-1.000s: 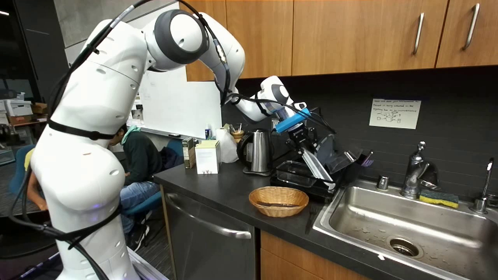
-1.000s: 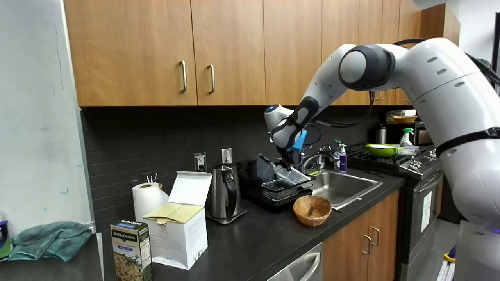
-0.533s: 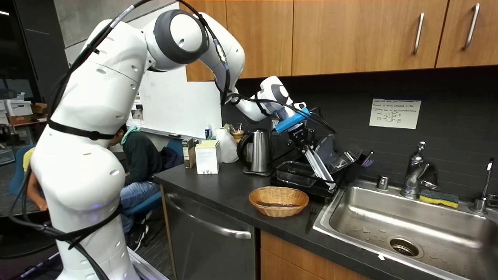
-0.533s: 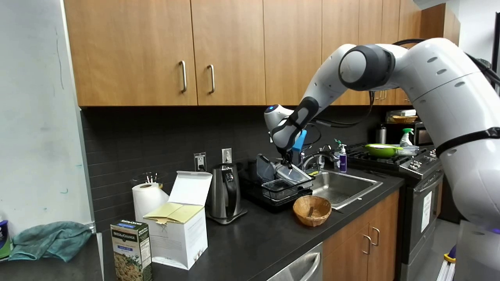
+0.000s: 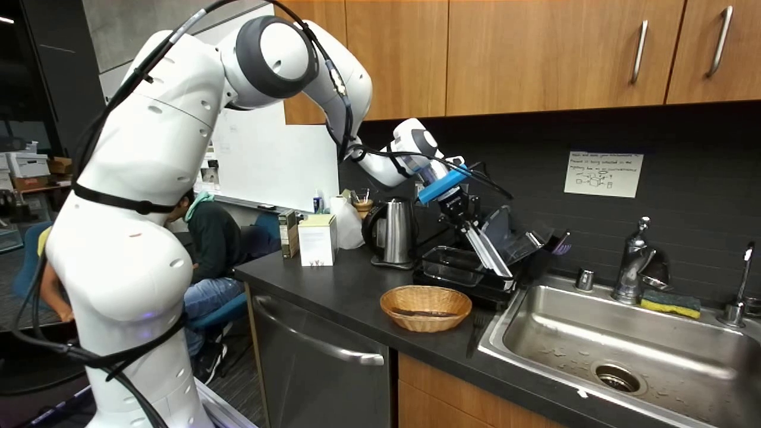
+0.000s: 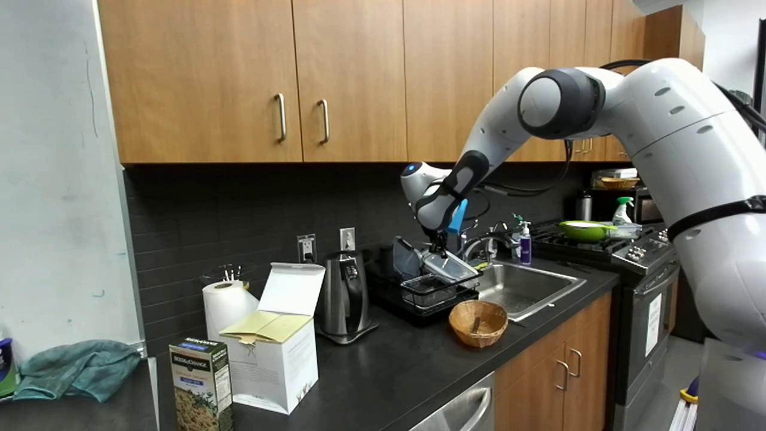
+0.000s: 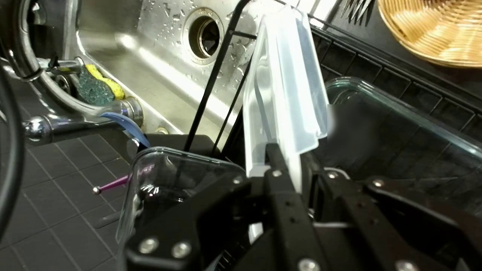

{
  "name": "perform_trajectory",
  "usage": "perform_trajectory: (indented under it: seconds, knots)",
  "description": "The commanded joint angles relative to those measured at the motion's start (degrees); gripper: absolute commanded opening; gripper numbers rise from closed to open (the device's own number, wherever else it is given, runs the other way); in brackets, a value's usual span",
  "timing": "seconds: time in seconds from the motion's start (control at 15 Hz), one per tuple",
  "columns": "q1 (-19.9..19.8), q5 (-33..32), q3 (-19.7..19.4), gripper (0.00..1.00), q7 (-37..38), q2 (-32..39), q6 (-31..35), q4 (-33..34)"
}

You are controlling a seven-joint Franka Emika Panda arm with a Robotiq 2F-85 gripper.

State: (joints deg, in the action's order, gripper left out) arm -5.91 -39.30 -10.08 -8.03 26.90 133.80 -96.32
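the gripper is clamped tight, and an edge of a translucent plastic piece is pinched in it; whether lid or tub cannot be told. the piece is held tilted, sloping down away from the gripper. the dish rack is seen below the gripper. in the wrist view, the gripper is flanked by a glass dish on its right and a clear container on its left.

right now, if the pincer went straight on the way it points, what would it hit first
The pincer is shut on a translucent plastic piece, likely a lid; its far end would probably meet the dish rack's wire rim first, though depth is unclear.
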Motion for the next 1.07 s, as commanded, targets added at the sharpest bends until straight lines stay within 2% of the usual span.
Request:
perform_trajectory:
  seconds: [0.0, 1.0]
  knots:
    - [1.78, -3.24, -0.71, 0.04, 2.15, -2.06, -1.26, -1.31]
    - [3.52, -18.84, 1.03, 0.04, 7.58, -6.39, 0.68, -8.52]
